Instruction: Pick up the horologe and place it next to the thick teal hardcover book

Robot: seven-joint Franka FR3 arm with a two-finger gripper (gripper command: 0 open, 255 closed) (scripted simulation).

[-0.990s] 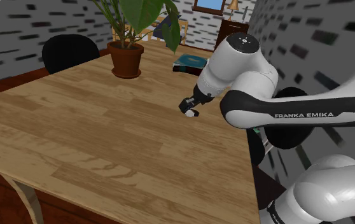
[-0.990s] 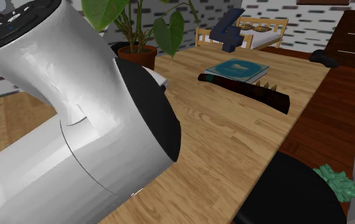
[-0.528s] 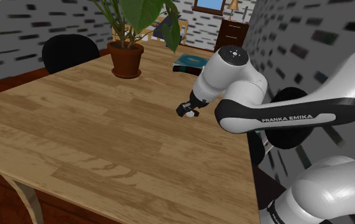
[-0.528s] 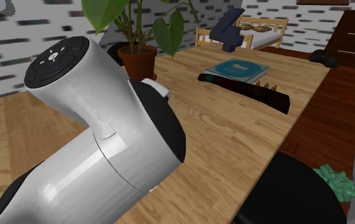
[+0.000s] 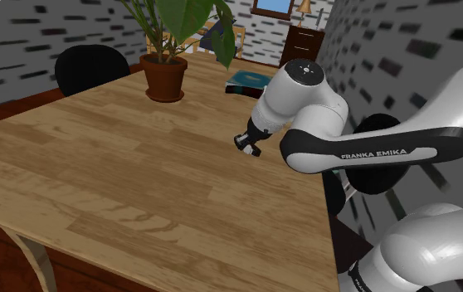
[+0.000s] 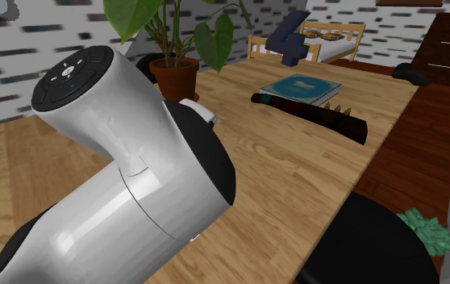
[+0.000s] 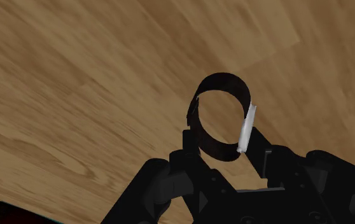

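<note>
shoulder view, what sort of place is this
Probably a dining area in a house: a long wooden table with a potted plant on it, a black chair beside it, and a dark wooden dresser by the brick-patterned back wall.

Wooden plank table, pale brown grain seen close in wrist view. Potted plant in reddish-brown pot set toward far end. Teal book laid flat near far corner, well apart from pot. Dark long object laid just beside book's near edge.
</note>
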